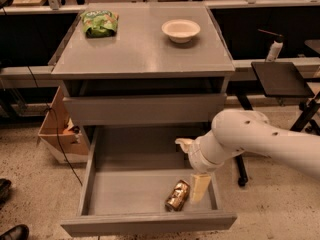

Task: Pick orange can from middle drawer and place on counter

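Orange-gold metal: orange can (177,195), laid on its side on the floor of the middle drawer (130,191), near the front, a little right of centre; not yet lifted. Drawer is drawn well out, so the can is exposed from above. Hand (199,189) is held low inside the drawer, just right of the can, judged to be positioned for a grasp; it is wide open. Counter (140,49) is occupied at the back by a green snack bag (100,23) and a white bowl (181,30); its front part is judged suitable for placement.
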Controlling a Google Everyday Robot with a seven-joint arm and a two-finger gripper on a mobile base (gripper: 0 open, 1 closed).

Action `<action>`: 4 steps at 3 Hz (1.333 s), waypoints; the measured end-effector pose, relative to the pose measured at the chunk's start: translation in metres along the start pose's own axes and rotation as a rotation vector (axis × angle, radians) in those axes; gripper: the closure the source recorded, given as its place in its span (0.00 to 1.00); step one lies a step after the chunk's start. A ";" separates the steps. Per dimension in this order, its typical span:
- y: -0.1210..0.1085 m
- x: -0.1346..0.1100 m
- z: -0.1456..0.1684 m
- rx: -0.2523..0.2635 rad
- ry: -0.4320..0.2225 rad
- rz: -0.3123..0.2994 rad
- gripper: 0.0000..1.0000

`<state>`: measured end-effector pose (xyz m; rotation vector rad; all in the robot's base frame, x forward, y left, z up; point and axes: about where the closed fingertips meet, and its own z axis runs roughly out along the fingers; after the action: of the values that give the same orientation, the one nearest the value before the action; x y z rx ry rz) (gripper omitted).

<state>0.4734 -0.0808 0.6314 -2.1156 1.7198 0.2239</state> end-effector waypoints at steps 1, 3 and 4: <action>-0.015 0.001 0.050 0.023 -0.051 -0.059 0.00; -0.053 -0.011 0.151 0.019 -0.133 -0.158 0.00; -0.051 -0.011 0.154 0.014 -0.137 -0.156 0.00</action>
<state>0.5400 -0.0003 0.5061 -2.1582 1.4682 0.3030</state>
